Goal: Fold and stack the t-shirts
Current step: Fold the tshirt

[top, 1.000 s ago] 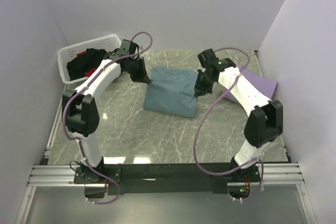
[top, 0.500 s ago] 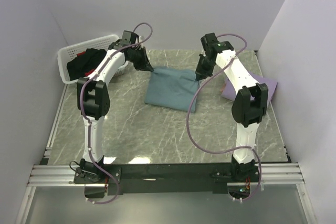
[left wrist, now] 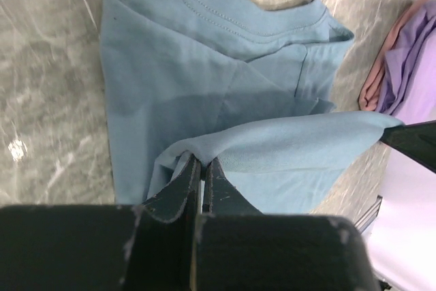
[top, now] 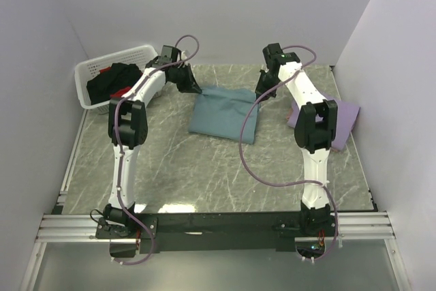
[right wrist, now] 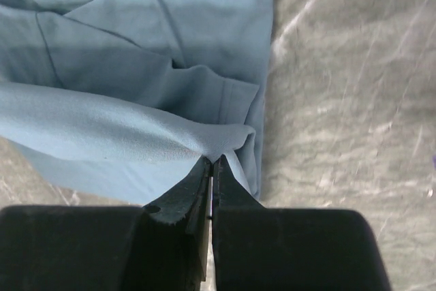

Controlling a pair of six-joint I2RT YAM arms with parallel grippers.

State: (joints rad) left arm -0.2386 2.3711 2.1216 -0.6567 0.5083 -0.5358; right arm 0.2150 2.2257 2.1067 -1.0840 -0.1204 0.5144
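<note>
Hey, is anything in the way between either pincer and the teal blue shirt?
Nothing visible. The left pincer and the right pincer are each shut on a fold of the teal shirt, with no other item between.

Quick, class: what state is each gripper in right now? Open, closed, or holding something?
Left gripper: closed, pinching a raised edge of the teal-blue t-shirt.
Right gripper: closed, pinching the same shirt's other end.

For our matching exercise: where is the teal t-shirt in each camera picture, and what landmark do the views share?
Top external: teal t-shirt, centre, toward the far edge.
Left wrist: fills the middle, pinched by the left gripper.
Right wrist: upper left, pinched by the right gripper.
Shared landmark: grey marble table.
</note>
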